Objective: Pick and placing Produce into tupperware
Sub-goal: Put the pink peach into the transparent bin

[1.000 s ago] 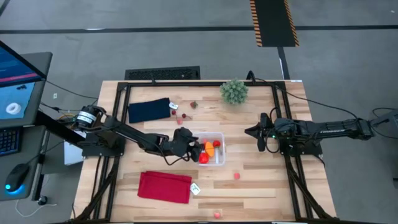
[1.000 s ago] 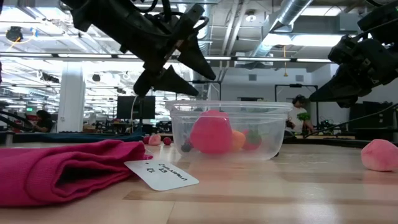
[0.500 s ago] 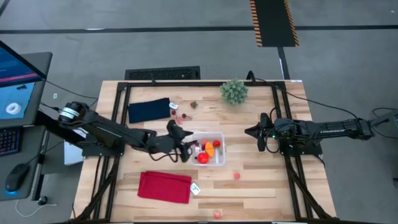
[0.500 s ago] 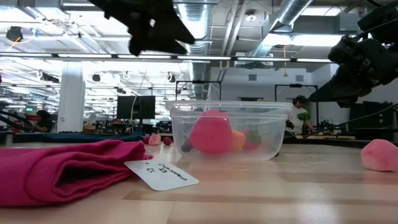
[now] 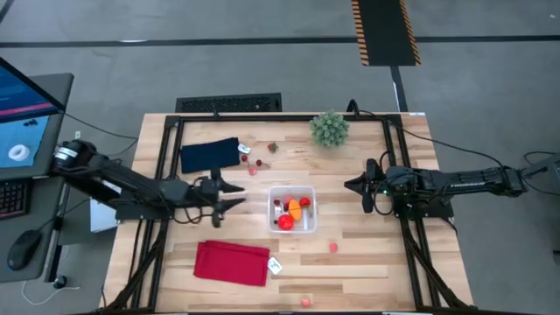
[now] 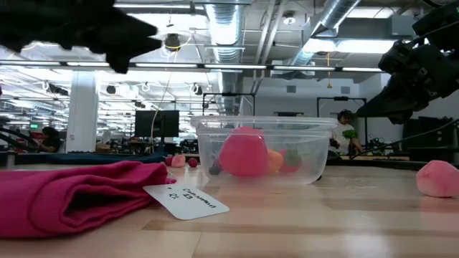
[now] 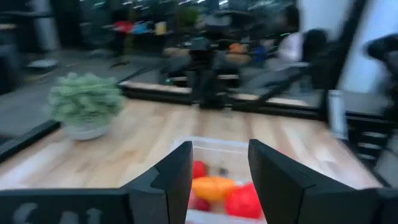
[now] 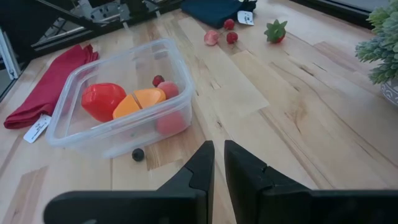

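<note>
Several toy pieces sit inside the clear tupperware (image 5: 293,210) at the high view's centre on the table (image 5: 367,254): a red tomato (image 8: 102,99), an orange piece (image 8: 140,101), smaller red ones. Left claw (image 5: 229,196), parted and empty, hovers left of it. Right claw (image 5: 349,185), clenched on nothing, waits at right.

Overhead, a pale wooden plank table (image 5: 350,267) with a black metal frame (image 5: 166,157) stands on a smooth grey concrete floor (image 5: 219,52), crossed by a dark seam. A black strip edged with orange-and-black hazard striping (image 5: 383,31) runs across the floor beyond the table. A lit blue computer monitor (image 5: 22,109), a black keyboard (image 5: 12,197) and a mouse (image 5: 23,248) occupy a side desk. At table level, the room behind shows an open industrial ceiling with silver ventilation ducts (image 6: 337,18), rows of white strip lights (image 6: 215,66), a white column (image 6: 82,104) and a distant seated person (image 6: 346,129).
</note>
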Controlling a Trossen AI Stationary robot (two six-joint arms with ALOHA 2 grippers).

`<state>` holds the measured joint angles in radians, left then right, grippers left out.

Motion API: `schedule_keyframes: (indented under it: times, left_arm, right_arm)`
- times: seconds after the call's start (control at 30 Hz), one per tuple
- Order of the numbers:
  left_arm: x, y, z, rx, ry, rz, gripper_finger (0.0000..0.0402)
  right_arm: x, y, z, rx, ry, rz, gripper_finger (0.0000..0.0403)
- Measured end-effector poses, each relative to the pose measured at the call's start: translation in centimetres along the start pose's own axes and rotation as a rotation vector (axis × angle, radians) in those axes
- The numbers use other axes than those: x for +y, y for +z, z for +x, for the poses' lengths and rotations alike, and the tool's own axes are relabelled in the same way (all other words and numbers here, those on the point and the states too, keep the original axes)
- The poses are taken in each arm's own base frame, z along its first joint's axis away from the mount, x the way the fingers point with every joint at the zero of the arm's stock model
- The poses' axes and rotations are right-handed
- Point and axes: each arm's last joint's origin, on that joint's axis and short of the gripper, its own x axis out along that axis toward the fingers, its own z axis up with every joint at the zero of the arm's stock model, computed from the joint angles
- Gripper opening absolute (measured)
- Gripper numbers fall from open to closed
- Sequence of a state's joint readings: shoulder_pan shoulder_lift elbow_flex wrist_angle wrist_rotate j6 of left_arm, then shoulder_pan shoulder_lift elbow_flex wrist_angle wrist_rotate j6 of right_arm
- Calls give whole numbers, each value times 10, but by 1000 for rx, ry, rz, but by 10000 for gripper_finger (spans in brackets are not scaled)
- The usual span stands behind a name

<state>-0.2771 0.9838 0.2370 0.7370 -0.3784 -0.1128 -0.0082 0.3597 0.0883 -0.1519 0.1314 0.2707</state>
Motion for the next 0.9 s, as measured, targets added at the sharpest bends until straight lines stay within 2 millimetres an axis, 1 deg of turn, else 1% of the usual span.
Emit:
schedule_keyframes:
  times: [0.13,0.37,0.5,0.6,0.9]
  left_arm:
    - [14,-12,-17,-46,-17,-4,145]
    - [22,-26,-31,-17,-16,60,145]
    - [25,-30,-35,-12,40,60,145]
    - [27,-34,-36,5,69,27,145]
    - [30,-53,-38,178,101,-90,145]
  right_arm:
    - [0,0,0,0,0,0,60]
    - [0,0,0,0,0,0,60]
    - [0,0,0,0,0,0,60]
    - [0,0,0,0,0,0,60]
    - [0,0,0,0,0,0,60]
